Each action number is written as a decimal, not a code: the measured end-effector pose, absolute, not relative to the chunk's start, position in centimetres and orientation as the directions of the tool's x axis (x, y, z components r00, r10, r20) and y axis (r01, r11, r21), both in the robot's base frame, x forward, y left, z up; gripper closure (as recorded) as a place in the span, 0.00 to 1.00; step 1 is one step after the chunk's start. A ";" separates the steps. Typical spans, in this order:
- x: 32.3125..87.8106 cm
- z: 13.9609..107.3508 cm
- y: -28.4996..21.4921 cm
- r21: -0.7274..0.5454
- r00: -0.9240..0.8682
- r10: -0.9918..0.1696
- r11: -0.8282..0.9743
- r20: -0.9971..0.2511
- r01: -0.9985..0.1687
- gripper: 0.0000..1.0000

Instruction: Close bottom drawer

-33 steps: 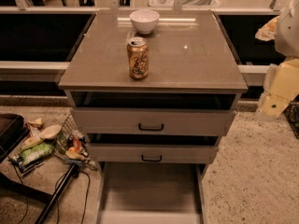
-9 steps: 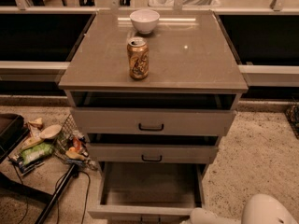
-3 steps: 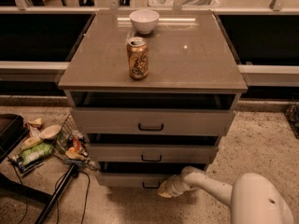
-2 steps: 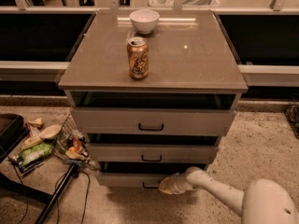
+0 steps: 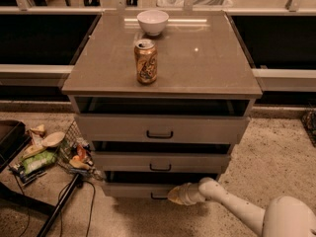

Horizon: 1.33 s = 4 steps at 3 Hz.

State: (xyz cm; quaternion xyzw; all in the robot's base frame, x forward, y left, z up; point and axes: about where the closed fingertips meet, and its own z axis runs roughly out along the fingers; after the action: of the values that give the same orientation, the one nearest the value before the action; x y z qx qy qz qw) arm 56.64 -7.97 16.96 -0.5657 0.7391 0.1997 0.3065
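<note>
Gripper [image 5: 177,195] low, right of centre, pressed to the bottom drawer [image 5: 129,189] front beside its handle [image 5: 157,197] | we cannot tell how far open it is | drawer nearly shut, lowest in the cabinet [image 5: 197,63].

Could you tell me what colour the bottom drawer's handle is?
Black, camera view. The handle sits beside the tool.

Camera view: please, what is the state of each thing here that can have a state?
bottom drawer: pushed in, or nearly so
gripper: low, against the bottom drawer's front, beside its handle
middle drawer: pushed in, dark gap above its front
top drawer: pushed in, dark gap above its front
can: upright on the cabinet top
bowl: upright, at the back of the top
</note>
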 end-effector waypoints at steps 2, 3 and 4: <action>56.4 16.7 -7.6 -0.046 -0.172 -0.713 0.276 -0.680 -0.960 0.37; 56.2 16.6 -7.3 -0.042 -0.172 -0.712 0.272 -0.681 -0.961 0.07; 56.1 16.5 -7.2 -0.041 -0.172 -0.711 0.271 -0.681 -0.962 0.00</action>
State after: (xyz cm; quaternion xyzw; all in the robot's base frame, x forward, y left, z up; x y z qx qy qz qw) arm 56.11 -7.18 16.49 -0.5674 0.7372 0.2061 0.3035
